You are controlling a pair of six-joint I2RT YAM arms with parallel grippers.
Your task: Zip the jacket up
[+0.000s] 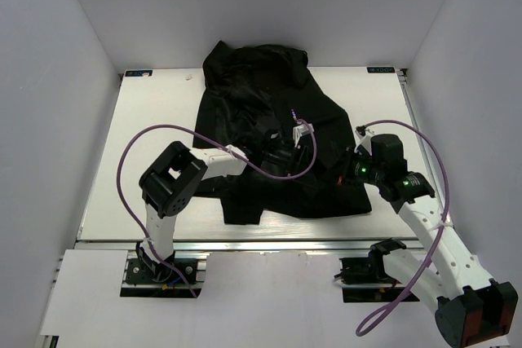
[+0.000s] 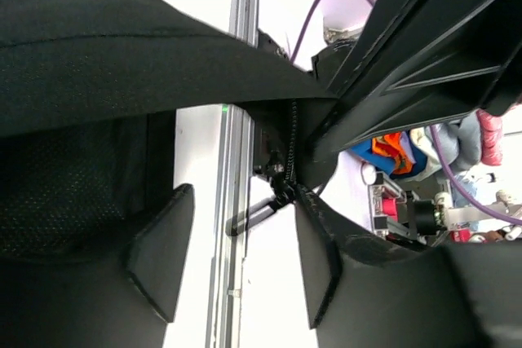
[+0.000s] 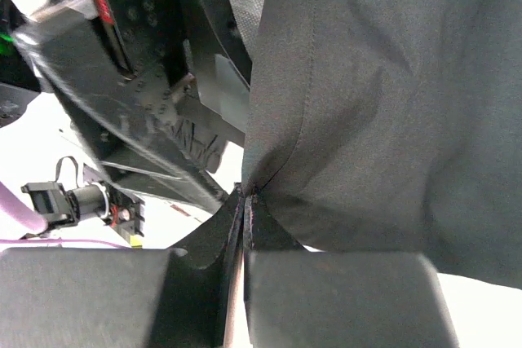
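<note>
The step in hand looks like taking hold of the zipper slider [image 2: 284,189] so it can be drawn along the track. To do it well, the left end effector [image 2: 243,193] should centre on the slider or its pull tab [image 2: 254,216], which sticks out toward 8 o'clock in the left wrist view. At present the slider sits just off the right-hand fingertip rather than midway between the two. Closing on loose cloth beside the zipper teeth [image 2: 291,140] would only bunch the fabric, so the grip should land on the hard part alone. The hem should be kept taut from the other side so the track lies straight. The jacket [image 1: 269,95] lies crumpled on the surface [image 1: 155,120], from the centre toward 12 o'clock, with its lower edge lifted off the surface near the arms. The left arm folds up at its elbow near 8 o'clock and reaches across to the jacket's lower middle. Its jaws stand apart at a moderate width with nothing yet gripped between them. The right arm bends in from 4 o'clock, and the right end effector [image 3: 246,209] is pinched tight on a fold of the jacket at its 4 o'clock edge, the cloth drawn into creases at the pinch.
</note>
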